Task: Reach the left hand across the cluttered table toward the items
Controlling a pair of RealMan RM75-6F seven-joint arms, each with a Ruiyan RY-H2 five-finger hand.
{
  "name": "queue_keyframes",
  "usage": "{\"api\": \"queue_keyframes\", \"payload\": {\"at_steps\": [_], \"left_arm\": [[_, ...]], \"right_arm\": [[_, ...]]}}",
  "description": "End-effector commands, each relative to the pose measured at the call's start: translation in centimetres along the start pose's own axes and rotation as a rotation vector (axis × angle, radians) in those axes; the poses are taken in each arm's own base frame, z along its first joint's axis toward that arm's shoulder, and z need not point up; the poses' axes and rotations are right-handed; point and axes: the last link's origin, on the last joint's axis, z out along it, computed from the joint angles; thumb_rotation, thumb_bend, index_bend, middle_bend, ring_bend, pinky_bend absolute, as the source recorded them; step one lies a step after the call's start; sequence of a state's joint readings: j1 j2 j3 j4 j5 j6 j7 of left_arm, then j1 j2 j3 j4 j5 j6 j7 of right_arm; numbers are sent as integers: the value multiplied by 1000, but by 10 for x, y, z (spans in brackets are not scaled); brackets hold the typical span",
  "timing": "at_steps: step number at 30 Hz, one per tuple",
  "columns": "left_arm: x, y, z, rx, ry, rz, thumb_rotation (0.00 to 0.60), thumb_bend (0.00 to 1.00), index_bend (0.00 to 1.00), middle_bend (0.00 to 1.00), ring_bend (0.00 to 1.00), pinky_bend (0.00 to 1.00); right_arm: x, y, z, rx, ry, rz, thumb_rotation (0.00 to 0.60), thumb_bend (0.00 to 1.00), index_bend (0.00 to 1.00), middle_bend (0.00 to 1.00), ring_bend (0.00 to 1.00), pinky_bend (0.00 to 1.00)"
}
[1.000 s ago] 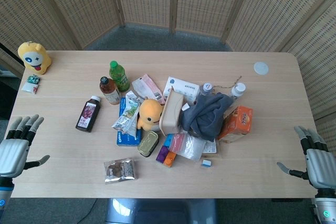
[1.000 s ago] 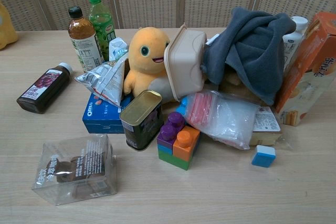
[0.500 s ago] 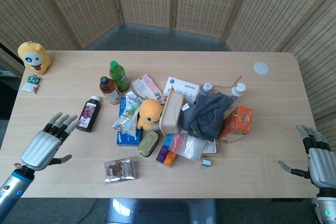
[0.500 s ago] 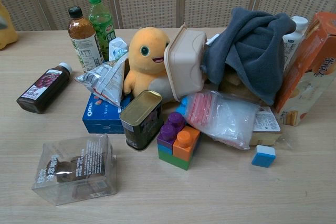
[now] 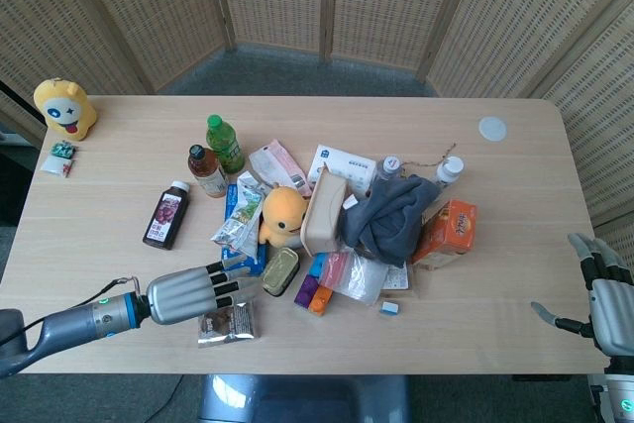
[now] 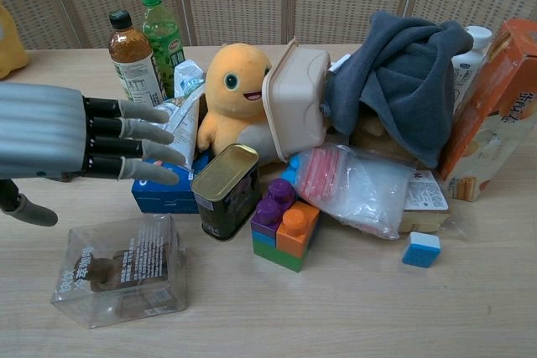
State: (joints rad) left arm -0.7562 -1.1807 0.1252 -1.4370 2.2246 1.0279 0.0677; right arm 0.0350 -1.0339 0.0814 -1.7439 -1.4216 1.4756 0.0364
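Observation:
My left hand (image 5: 193, 296) stretches flat over the table's front left, palm down, fingers apart and pointing right, holding nothing. In the chest view the left hand (image 6: 80, 142) hovers with its fingertips (image 6: 164, 157) over the blue Oreo box (image 6: 159, 194) and beside the foil snack bag (image 6: 172, 123). The clear cookie packet (image 5: 226, 322) lies just below it. The pile holds an orange plush (image 5: 282, 215), a tin can (image 5: 280, 271), a beige box (image 5: 322, 210) and a grey cloth (image 5: 391, 215). My right hand (image 5: 602, 294) stays open at the table's front right edge.
A green bottle (image 5: 225, 143), a brown tea bottle (image 5: 207, 170) and a lying dark juice bottle (image 5: 166, 215) sit left of the pile. Toy bricks (image 6: 285, 224), a zip bag (image 6: 352, 186) and an orange carton (image 6: 495, 115) are to the right. A yellow plush (image 5: 64, 108) stands far left.
My left hand has swept right from the table's left edge to the pile, its fingers now over the Oreo box. The right hand has barely shifted.

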Motion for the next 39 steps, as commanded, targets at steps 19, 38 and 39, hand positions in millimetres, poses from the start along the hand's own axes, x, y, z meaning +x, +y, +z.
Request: {"api": "queue_keyframes", "payload": {"at_steps": [19, 38, 39], "left_arm": [[-11, 22, 18, -117, -128, 45, 600, 0, 0, 0, 0, 0], [-17, 37, 44, -170, -140, 109, 600, 0, 0, 0, 7, 71], [-18, 39, 44, -178, -134, 113, 600, 0, 1, 4, 43, 139]], "right_arm": [[7, 1, -1, -8, 17, 23, 486, 0, 0, 0, 0, 0], [10, 3, 1, -10, 27, 38, 495, 0, 0, 0, 0, 0], [10, 3, 1, -10, 28, 38, 496, 0, 0, 0, 0, 0]]}}
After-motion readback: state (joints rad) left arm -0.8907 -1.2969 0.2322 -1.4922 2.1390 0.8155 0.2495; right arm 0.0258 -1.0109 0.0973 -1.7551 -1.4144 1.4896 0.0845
